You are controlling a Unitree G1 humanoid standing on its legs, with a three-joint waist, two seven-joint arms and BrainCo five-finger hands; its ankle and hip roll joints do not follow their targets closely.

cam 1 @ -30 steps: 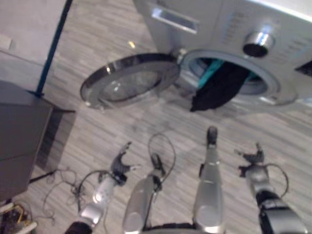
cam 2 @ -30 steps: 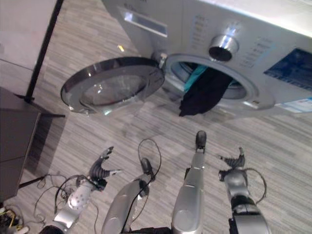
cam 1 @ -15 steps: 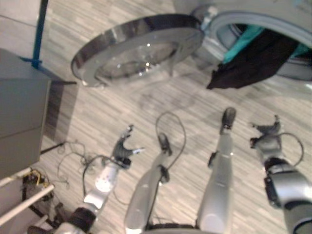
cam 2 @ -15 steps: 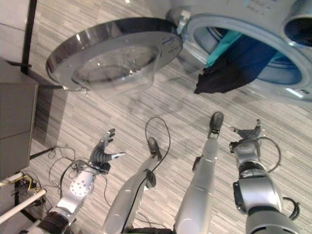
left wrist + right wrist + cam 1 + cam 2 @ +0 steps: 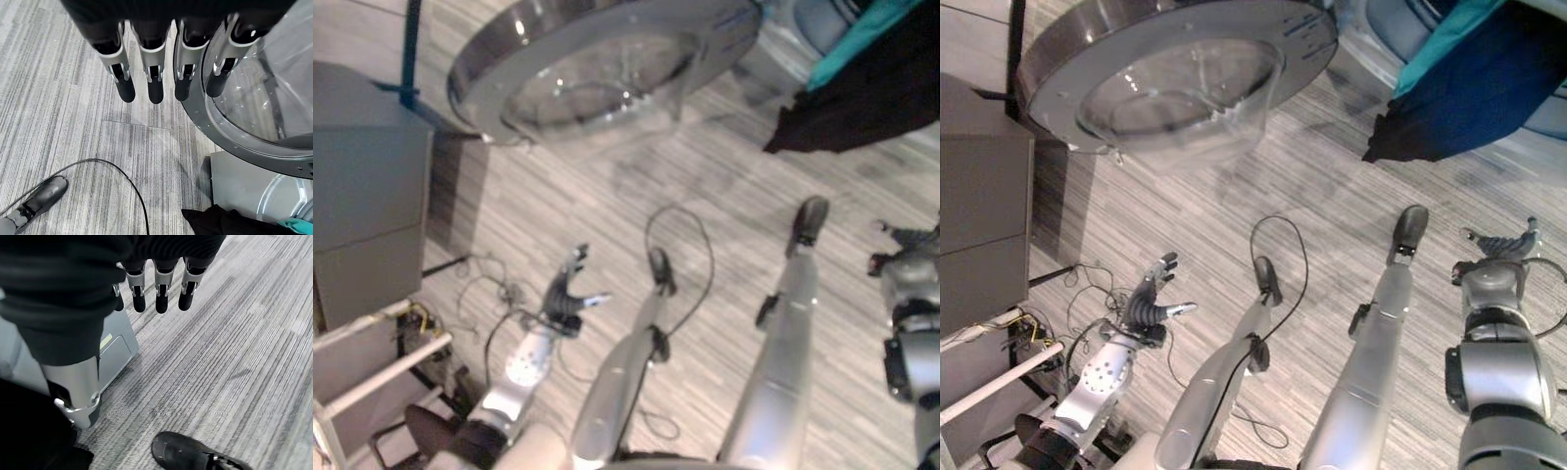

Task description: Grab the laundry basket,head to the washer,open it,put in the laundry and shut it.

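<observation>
The view has tilted down, so the washer door (image 5: 1170, 73) and laundry (image 5: 1464, 93) sit higher than before. Nearest, left hand (image 5: 1149, 305) and right hand (image 5: 1498, 247) hang spread and empty over striped grey floor (image 5: 1234, 215). Beyond, dark and teal cloth droops limp from the drum mouth; tucking it in, then swinging the round glass door shut, likely remains.

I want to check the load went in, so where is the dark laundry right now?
The dark laundry hangs out of the washer's opening at the upper right of the eye views, beside a teal cloth, right of the open washer door.
</observation>
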